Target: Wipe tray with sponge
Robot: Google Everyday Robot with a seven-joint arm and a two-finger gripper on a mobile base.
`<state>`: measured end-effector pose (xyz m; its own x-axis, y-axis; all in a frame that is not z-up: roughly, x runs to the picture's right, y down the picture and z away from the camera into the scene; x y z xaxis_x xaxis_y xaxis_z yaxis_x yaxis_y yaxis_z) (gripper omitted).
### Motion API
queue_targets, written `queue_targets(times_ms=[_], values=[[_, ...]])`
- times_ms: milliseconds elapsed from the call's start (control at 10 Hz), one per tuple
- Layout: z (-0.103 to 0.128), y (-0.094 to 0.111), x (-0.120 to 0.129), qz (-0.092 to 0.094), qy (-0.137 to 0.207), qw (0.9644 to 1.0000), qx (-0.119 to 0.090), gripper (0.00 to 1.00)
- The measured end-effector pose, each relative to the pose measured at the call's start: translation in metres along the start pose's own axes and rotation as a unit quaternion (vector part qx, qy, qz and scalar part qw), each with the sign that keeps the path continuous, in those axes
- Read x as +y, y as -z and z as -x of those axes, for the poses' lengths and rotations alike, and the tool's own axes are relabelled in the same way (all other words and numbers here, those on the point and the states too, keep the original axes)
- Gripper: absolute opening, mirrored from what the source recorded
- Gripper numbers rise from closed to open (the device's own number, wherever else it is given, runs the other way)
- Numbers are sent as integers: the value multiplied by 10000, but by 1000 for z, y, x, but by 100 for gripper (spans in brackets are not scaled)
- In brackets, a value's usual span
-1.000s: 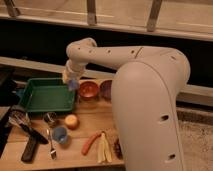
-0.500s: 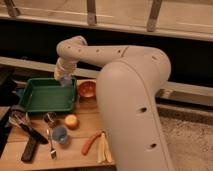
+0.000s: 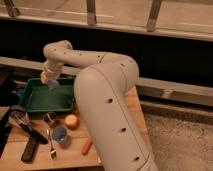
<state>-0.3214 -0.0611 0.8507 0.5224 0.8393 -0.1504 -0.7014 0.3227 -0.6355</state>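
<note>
1. Reaching leftward from the big pale robot body in the near foreground, the arm [image 3: 95, 60] arches across the far side of the tabletop [image 3: 72, 156] and turns downward at its end.
2. The gripper [image 3: 50, 80] hangs at that left end of the arm, above the far part of the tray [image 3: 35, 102].
3. Its jaws are pressed together on the sponge [image 3: 53, 84], a small blue block that shows just below them.
4. The sponge is over the tray's floor, toward the far rim; whether it touches the floor cannot be told.
5. The tray is green, shallow and rectangular, and it lies on the left part of the wooden tabletop with its long side running left to right.
6. Just near of the tray stands a small metal cup [image 3: 49, 119], with a round yellow-orange fruit [image 3: 71, 121] beside it on the right.
7. A blue cup [image 3: 60, 134] stands nearer still, between those two.
8. A whisk [image 3: 19, 120] lies at the left edge of the tabletop, and a dark-handled utensil [image 3: 30, 148] lies near of it.
9. A fork [image 3: 51, 148] lies beside the blue cup, on its left.
10. An orange-red stick-shaped item [image 3: 86, 146] lies to the right of the blue cup, close against the robot body.
11. Beyond the tabletop runs a dark ledge, with railing posts [image 3: 91, 12] standing above it at the far edge.
</note>
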Motion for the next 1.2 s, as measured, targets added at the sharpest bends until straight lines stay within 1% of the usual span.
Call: queue_targets(times_ms=[100,500,700,800,1000,1200], values=[[-5,-12,4,96,38,9999,107,0],[-5,-12,3,96,32,9999,107,0],[-6,-13,3,92,20,9998,154,0],[-11,-18,3,101,-18,9997,212,0],[-24,-39,5,199,-124,9993,280,0],[-39,-60,2,444,-303,9983,210,0]])
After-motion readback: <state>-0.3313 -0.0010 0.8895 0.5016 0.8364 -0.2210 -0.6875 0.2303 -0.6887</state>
